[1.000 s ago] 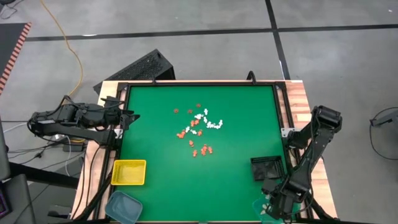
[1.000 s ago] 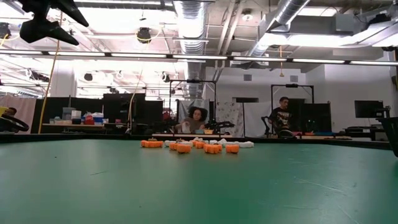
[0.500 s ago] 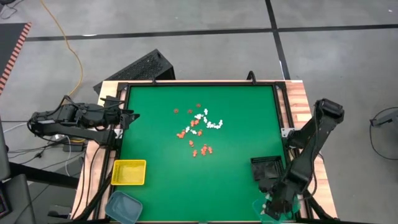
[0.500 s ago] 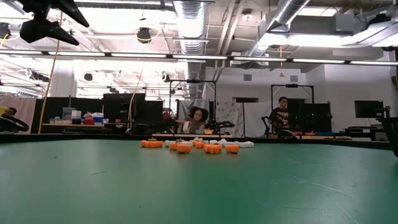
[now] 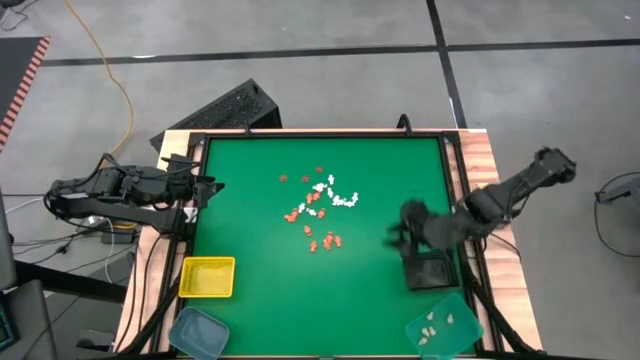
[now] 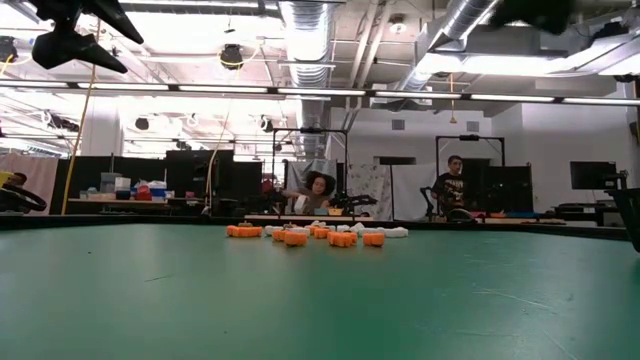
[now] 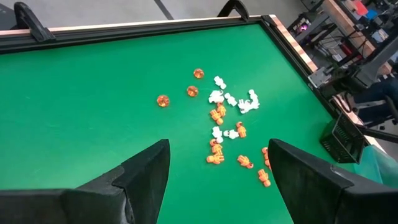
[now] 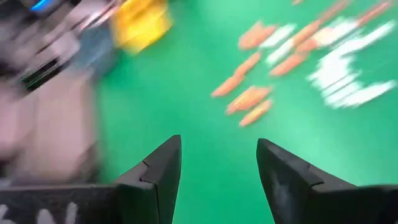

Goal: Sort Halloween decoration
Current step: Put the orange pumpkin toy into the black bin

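The Halloween decorations [image 5: 318, 205] are tiny orange and white trinkets scattered on the green mat near the table's middle. They also show in the left wrist view [image 7: 227, 118], as a low row in the low view [image 6: 310, 235], and blurred in the right wrist view [image 8: 298, 56]. My right gripper [image 5: 402, 228] is open [image 8: 217, 149] and hovers over the mat to the right of the cluster, touching nothing. My left gripper [image 5: 205, 188] is open [image 7: 219, 146] and waits at the table's left edge.
A black tray [image 5: 432, 270] sits near the right edge. A teal tray [image 5: 445, 325] at the near right corner holds several white pieces. A yellow tray [image 5: 208, 277] and another teal tray [image 5: 198, 332] stand at the near left corner. People show in the room beyond the table.
My right arm has swung fast from above the teal tray at the near right corner, toward the far edge and the table's middle, nearer the trinkets. The teal tray with its white pieces is now uncovered. The trinkets have not moved.
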